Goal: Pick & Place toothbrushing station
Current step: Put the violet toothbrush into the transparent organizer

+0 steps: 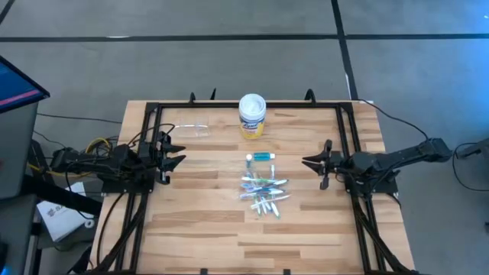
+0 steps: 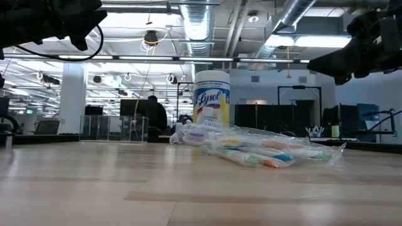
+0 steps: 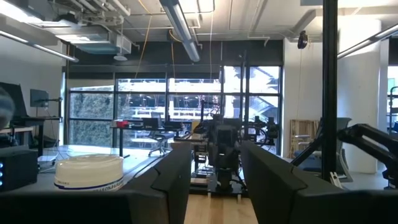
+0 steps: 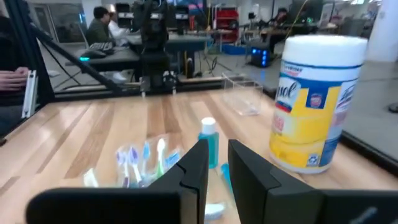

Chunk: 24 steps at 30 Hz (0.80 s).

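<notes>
Currently my right gripper (image 1: 311, 162), fingers apart and empty, sits nearer than my left gripper (image 1: 180, 153), also open and empty, to the toothbrushes (image 1: 263, 192) heaped mid-table, long axes mostly crosswise.

yellow-labelled white-lidded tub (image 1: 252, 116), teal toothpaste tube (image 1: 262, 156)
</notes>
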Motion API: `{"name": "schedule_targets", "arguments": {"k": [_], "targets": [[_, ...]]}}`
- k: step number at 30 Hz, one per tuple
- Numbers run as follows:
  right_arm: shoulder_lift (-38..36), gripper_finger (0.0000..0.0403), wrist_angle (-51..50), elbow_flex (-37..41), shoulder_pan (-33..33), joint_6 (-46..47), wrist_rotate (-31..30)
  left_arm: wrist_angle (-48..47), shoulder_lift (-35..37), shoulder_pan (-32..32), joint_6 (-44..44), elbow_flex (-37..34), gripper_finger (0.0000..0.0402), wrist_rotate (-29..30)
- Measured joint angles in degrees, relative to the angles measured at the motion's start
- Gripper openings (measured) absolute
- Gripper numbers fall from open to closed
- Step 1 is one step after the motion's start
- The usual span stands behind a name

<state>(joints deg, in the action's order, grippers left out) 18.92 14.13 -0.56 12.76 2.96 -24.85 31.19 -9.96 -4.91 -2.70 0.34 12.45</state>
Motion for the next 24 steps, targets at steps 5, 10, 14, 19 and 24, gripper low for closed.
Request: {"name": "schedule_targets", "arguments": {"k": [5,10,14,19,24], "targets": [[9.33,0.0053,2.51,-2.96,-0.22,0.71,1.97,0.01,0.0,0.01,0.0,0.0,0.0135,-0.04],[21.54,0.0053,2.35,-9.02,-0.21,0.69,3.04,0.01,0.0,0.02,0.0,0.0,0.0135,-0.22],[31.5,0.0053,2.38,-13.73,-0.19,0.69,4.74,0.04,0.0,0.0,0.0,0.0,0.0135,-0.2],[43.27,0.0053,2.27,-20.42,-0.12,0.6,7.07,0.04,0.0,0.0,0.0,0.01,0.0135,-0.17],[53.9,0.0053,0.55,-28.48,-0.14,-0.09,8.92,0.17,-0.01,0.0,0.0,0.0,0.0135,-0.15]]}}
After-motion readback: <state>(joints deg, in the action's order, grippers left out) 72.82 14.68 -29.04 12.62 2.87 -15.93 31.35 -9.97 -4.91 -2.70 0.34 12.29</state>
